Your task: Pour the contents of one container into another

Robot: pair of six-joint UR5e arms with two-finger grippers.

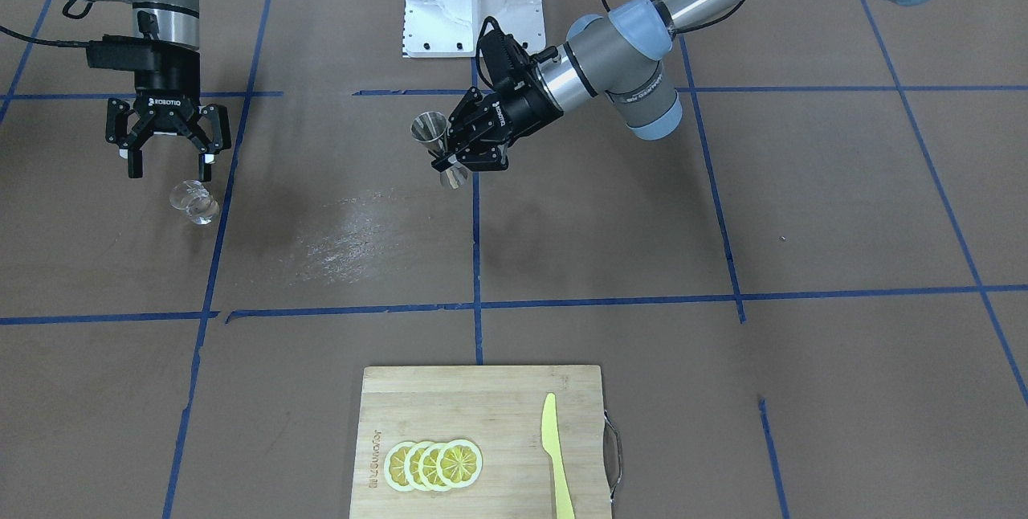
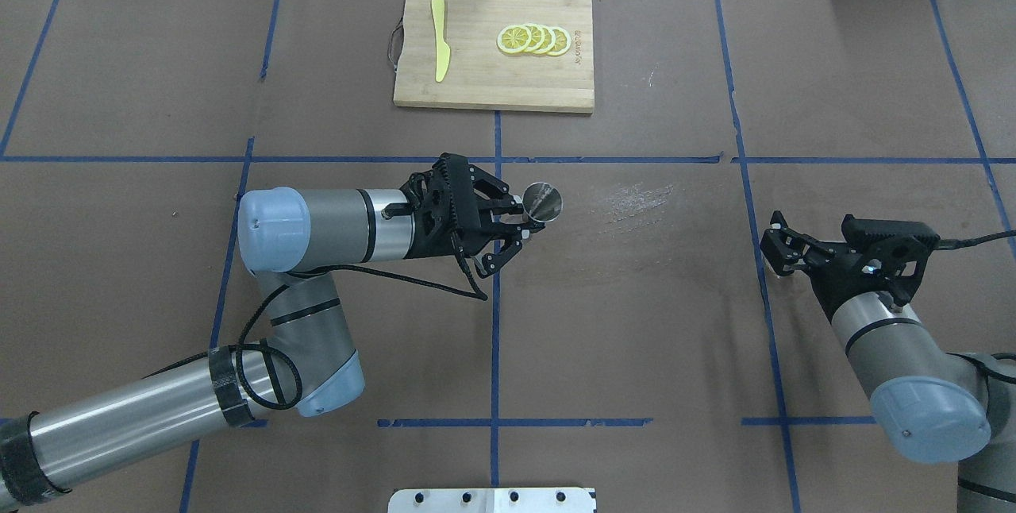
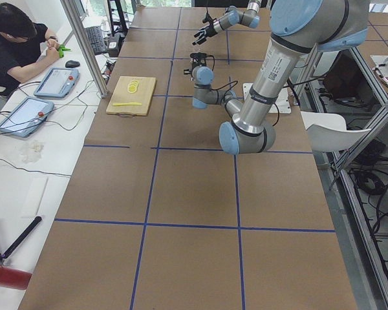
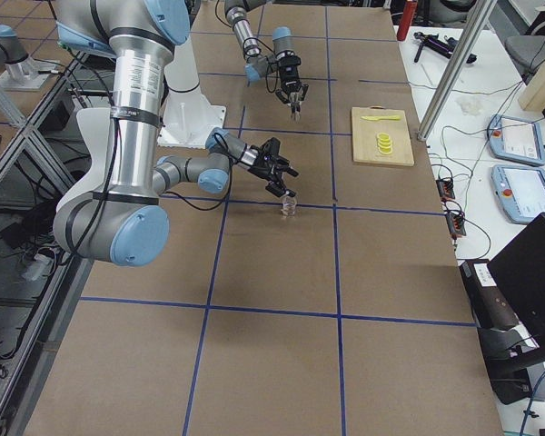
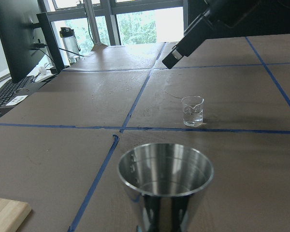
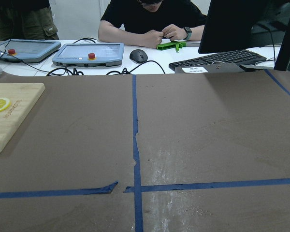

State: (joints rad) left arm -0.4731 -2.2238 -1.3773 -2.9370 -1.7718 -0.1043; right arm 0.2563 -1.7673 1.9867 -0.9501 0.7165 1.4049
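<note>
Steel jigger at bottom centre, mouth up; glass cup upright centre-right, just above a blue tape line

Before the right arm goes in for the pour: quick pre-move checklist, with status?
1. Left hand shut on jigger: ok.
2. Jigger mouth facing up: ok.
3. Glass cup standing upright: ok.
4. Right hand open: ok.
5. Right hand around the glass cup: not ok, it hangs above it.
6. Liquid in the glass cup: cannot tell.
</note>
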